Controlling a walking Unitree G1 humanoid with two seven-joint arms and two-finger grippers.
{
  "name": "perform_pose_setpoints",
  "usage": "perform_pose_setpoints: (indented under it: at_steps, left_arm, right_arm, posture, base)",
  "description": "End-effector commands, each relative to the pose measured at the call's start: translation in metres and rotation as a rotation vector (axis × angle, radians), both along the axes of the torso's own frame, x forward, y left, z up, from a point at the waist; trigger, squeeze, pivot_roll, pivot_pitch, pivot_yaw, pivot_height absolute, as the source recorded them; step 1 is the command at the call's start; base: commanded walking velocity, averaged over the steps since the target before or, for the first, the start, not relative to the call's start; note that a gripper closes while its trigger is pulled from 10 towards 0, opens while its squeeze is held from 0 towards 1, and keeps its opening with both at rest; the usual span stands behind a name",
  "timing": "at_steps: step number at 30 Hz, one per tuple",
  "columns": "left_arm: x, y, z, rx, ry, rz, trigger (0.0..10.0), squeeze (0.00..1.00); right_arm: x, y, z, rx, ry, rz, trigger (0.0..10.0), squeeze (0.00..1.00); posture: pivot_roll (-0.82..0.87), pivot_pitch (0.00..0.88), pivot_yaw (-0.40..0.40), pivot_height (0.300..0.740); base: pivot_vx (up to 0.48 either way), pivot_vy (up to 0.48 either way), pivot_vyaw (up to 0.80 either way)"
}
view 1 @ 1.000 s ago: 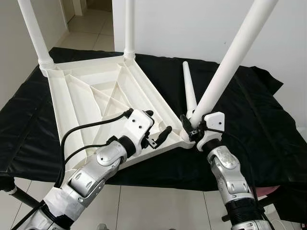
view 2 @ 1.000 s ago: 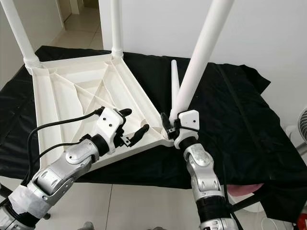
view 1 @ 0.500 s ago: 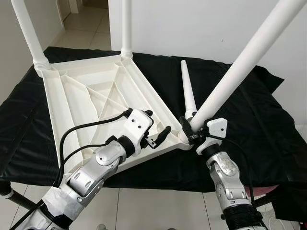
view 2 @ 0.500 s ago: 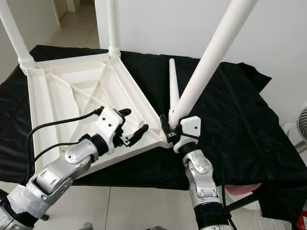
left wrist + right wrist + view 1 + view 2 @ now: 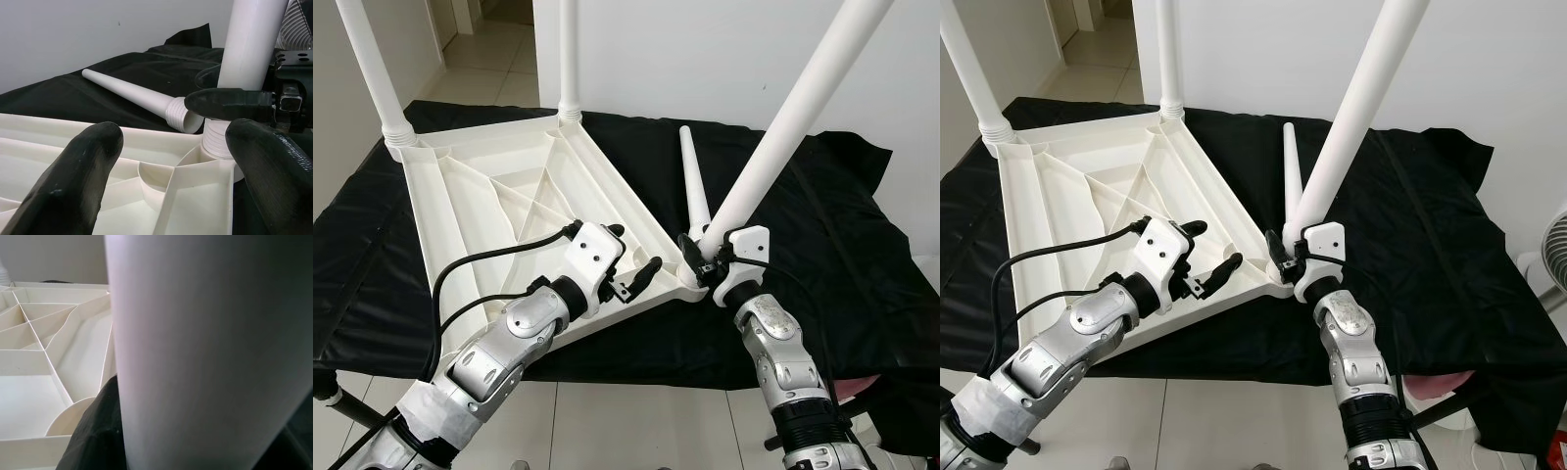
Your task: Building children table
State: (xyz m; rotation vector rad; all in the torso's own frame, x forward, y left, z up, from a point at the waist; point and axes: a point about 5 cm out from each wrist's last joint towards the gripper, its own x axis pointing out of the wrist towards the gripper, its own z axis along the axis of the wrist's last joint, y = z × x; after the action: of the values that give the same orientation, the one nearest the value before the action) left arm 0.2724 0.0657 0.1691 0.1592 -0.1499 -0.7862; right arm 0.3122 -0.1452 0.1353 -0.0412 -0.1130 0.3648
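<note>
The right gripper (image 5: 697, 257) is clamped on a tilted leg (image 5: 773, 147) at its threaded base, seated in the near corner socket of the upturned tabletop (image 5: 499, 206). The left gripper (image 5: 636, 274) hovers spread over the rim nearby. Tilted so, the leg may cross-thread or pop out. A loose leg (image 5: 693, 191) lies just beside on the black cloth (image 5: 842, 255), crowding the socket.

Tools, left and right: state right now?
Left tool: open, over the tabletop edge.
Right tool: shut on the table leg.
</note>
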Motion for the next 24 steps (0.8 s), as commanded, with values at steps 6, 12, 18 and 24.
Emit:
perform_pose_setpoints:
  at_steps: [6, 12, 18, 24]
  left_arm:
    - [-0.012, -0.011, 0.002, 0.052, -0.002, -0.280, 10.0, 0.00]
    - [-0.012, -0.013, 0.002, 0.052, -0.005, -0.284, 10.0, 0.00]
    - [-0.012, -0.013, 0.002, 0.053, -0.008, -0.285, 10.0, 0.00]
    - [-0.012, -0.012, 0.003, 0.051, -0.012, -0.279, 10.0, 0.00]
  right_arm:
    - [0.002, -0.002, -0.018, -0.037, 0.157, 0.017, 10.0, 0.00]
    - [0.010, -0.003, -0.009, -0.065, 0.182, 0.044, 10.0, 0.00]
    - [0.011, -0.004, -0.010, -0.082, 0.195, 0.047, 10.0, 0.00]
    - [0.006, -0.012, -0.019, 0.034, 0.189, -0.061, 10.0, 0.00]
  posture:
    - [0.04, 0.053, -0.058, 0.740]
    - [0.04, 0.044, -0.060, 0.740]
    - [0.04, 0.041, -0.063, 0.740]
    - [0.04, 0.045, -0.063, 0.740]
  base:
    - [0.000, 0.000, 0.00]
    - [0.000, 0.000, 0.00]
    - [0.000, 0.000, 0.00]
    - [0.000, 0.000, 0.00]
